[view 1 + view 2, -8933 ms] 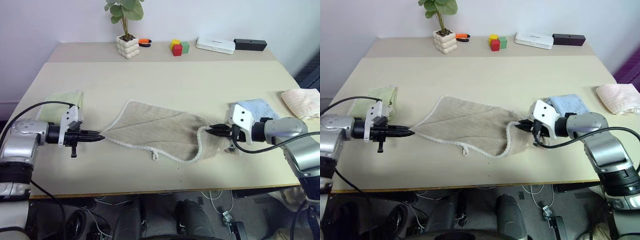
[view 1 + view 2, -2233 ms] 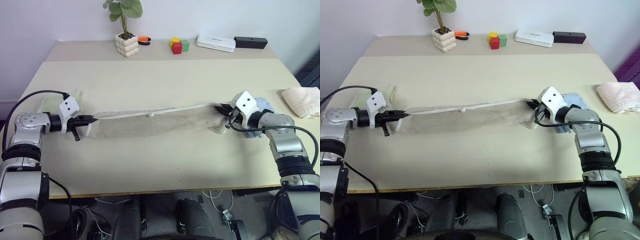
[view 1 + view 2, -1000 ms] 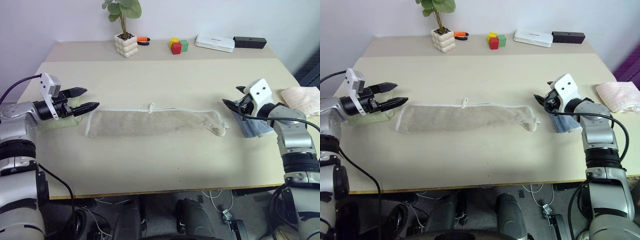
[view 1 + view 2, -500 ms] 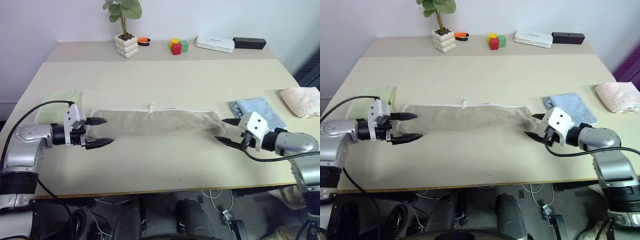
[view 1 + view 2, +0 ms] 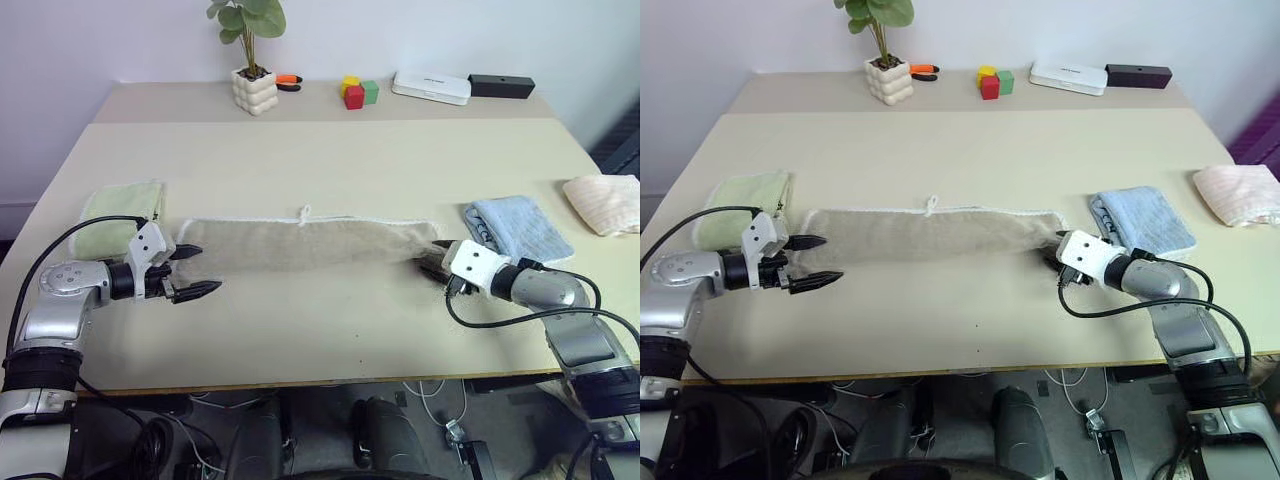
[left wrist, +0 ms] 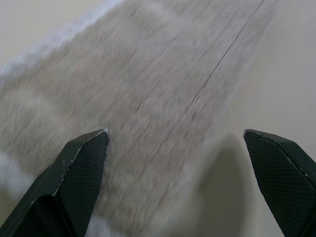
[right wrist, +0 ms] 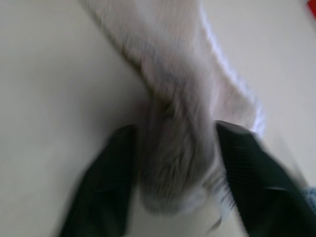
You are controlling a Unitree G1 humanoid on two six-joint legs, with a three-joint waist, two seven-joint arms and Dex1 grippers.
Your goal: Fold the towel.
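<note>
The towel (image 5: 305, 243) lies in a long strip on the bench (image 5: 330, 160). The right hand (image 5: 436, 263) is closing around its right end; the left hand (image 5: 197, 270), spread, must close on the left end.

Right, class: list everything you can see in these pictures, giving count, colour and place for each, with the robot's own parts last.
table: one, cream, under everything.
towel: one, beige with white edging, folded into a long strip across the table's middle.
green towel: one, pale green, folded, off the strip's left end.
blue towel: one, light blue, folded, off the strip's right end.
pink cloth: one, pale pink, right edge.
potted plant: one, green in a white pot, far side.
blocks: yellow, red, green, far side.
white box: one, far side.
black box: one, far side.
left hand: open, at the strip's left end.
right hand: fingers around the strip's right end.
</note>
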